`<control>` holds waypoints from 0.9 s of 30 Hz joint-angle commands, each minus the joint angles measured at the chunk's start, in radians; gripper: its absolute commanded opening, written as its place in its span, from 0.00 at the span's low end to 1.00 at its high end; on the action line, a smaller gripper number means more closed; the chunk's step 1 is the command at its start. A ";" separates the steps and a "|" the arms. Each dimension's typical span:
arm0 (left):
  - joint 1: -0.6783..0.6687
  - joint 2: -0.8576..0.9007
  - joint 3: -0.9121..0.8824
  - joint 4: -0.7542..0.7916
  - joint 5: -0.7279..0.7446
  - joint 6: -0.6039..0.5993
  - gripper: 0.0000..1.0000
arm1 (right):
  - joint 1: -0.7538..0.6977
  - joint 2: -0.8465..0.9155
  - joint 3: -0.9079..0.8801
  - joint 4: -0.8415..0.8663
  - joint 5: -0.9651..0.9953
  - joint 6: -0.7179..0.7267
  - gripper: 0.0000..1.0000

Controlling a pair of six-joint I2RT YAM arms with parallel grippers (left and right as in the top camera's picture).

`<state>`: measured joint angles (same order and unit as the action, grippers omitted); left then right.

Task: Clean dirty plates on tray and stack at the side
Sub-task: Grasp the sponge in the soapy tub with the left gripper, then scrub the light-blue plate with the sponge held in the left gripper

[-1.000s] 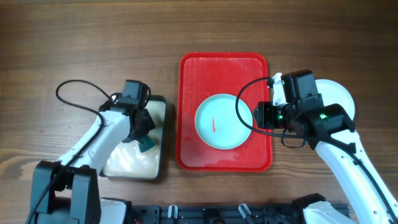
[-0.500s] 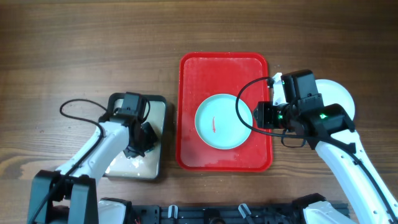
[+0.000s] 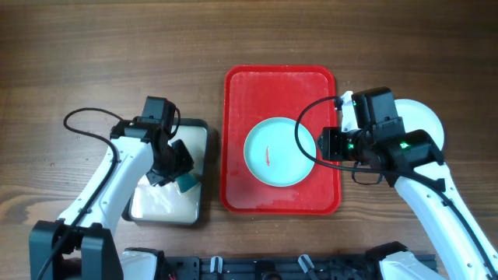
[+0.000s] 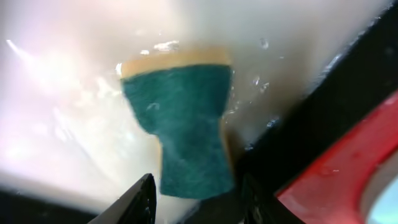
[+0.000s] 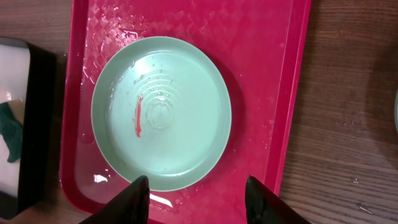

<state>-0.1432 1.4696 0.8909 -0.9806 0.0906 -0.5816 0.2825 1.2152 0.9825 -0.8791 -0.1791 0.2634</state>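
One pale blue plate with a small red smear lies on the red tray; both also show in the right wrist view, plate, tray. My right gripper is open and empty, hovering over the tray's near right side just beside the plate. My left gripper is part open above a green and yellow sponge, over the wet cream tray. A white plate lies on the table to the right, half hidden by my right arm.
The cream tray has a dark rim and stands just left of the red tray. It shows at the left edge of the right wrist view. The red tray is wet with droplets. Arm cables loop above both arms.
My left gripper dipped down onto the cream tray with the sponge, then drew back up, and the sponge shows again at its tip. The right arm and the plate have not moved.
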 commanded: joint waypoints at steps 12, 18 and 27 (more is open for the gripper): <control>0.006 0.002 -0.148 0.193 -0.055 -0.094 0.04 | -0.003 0.005 0.007 0.003 -0.001 -0.023 0.55; 0.004 0.002 0.100 -0.016 -0.055 0.033 0.04 | -0.003 0.063 0.006 0.019 -0.002 -0.023 0.54; -0.074 0.002 0.213 -0.012 0.086 0.111 0.04 | -0.003 0.362 0.006 0.143 -0.110 -0.028 0.41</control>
<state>-0.1802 1.4700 1.0737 -1.0340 0.0731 -0.5114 0.2825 1.4990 0.9825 -0.7628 -0.2455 0.2550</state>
